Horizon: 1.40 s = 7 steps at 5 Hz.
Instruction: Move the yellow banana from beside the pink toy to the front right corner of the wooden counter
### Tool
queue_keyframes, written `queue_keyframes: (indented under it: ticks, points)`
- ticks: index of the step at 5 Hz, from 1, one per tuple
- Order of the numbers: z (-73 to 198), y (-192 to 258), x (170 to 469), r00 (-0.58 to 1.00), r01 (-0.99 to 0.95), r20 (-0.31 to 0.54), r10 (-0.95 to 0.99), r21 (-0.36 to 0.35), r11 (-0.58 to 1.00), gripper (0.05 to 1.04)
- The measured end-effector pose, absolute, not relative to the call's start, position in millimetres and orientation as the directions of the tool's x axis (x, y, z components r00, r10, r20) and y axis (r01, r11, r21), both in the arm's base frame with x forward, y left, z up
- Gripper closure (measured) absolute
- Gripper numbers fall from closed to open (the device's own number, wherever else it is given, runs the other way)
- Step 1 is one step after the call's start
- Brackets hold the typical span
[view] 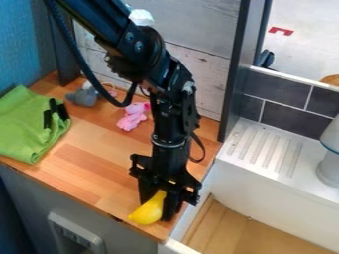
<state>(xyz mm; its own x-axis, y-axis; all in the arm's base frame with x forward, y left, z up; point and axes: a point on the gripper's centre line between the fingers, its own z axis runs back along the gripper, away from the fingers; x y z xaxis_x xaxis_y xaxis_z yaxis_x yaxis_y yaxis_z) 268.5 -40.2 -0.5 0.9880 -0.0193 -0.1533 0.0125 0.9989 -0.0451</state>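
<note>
Near the front corner of the desk [99,173], a yellow toy banana [147,213] was held pinched in the tool [155,211]. Its smooth, rounded body could be squeezed out by an uneven grip and be sent over the nearby edge. Farther back, a green cloth [27,129], a pink plush toy [133,116] and a gray toy [83,97] were seen. No lettering could be read.

The single camera stands above the wooden counter [99,168] and looks down at a slant, from moderately near.
</note>
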Motion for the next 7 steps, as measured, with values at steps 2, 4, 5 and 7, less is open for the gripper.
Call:
queue_keyframes:
  ticks: [2,4,5,7]
  points:
    - [19,-31,260,0.991,-0.017,-0.137,0.016,-0.012,1.0,0.073]
    - [80,-20,274,0.999,0.013,0.035,-0.014,0.026,1.0,0.078]
    - [122,11,300,0.993,0.047,0.104,-0.059,0.113,0.992,0.079]
    - [111,86,339,0.992,0.122,0.005,-0.127,0.262,0.957,0.079]
